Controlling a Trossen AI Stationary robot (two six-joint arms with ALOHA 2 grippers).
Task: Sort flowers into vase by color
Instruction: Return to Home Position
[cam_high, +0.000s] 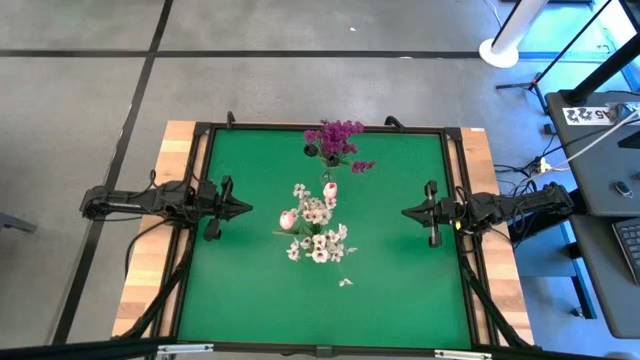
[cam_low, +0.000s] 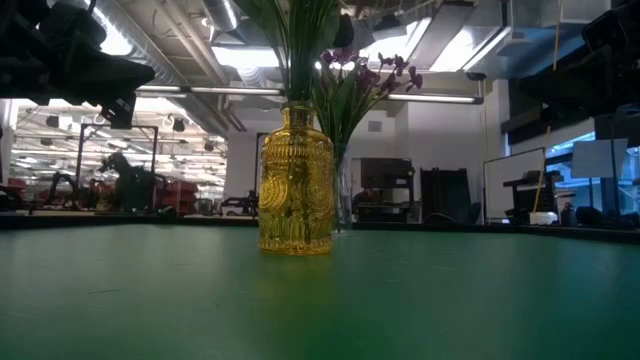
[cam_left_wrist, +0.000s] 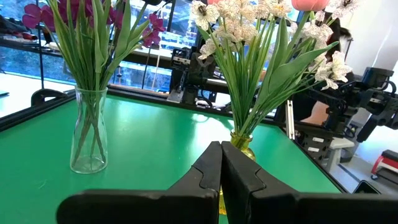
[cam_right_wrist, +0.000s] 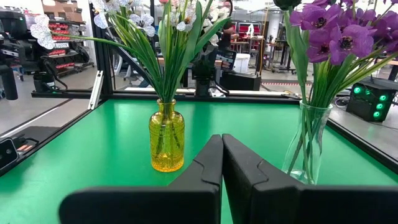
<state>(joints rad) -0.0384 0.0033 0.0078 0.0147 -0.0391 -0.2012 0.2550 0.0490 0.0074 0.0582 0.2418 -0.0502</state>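
Observation:
A yellow glass vase (cam_right_wrist: 166, 142) (cam_low: 295, 182) stands upright at the table's middle, holding white blossoms (cam_high: 318, 240) and pale pink buds (cam_high: 288, 219) on green stems. A clear glass vase (cam_left_wrist: 88, 129) (cam_right_wrist: 307, 143) stands upright near the far edge with magenta-purple flowers (cam_high: 336, 138). A small white sprig (cam_high: 345, 282) reaches out from the yellow vase above the mat toward the near edge. My left gripper (cam_high: 246, 208) (cam_left_wrist: 221, 163) hovers shut at the table's left, my right gripper (cam_high: 406, 212) (cam_right_wrist: 222, 155) shut at its right, both pointing at the yellow vase and holding nothing.
The green mat (cam_high: 250, 290) has free room on both sides of the vases and toward the near edge. A black frame (cam_high: 455, 180) borders the mat. A desk with equipment (cam_high: 610, 170) stands off the table's right.

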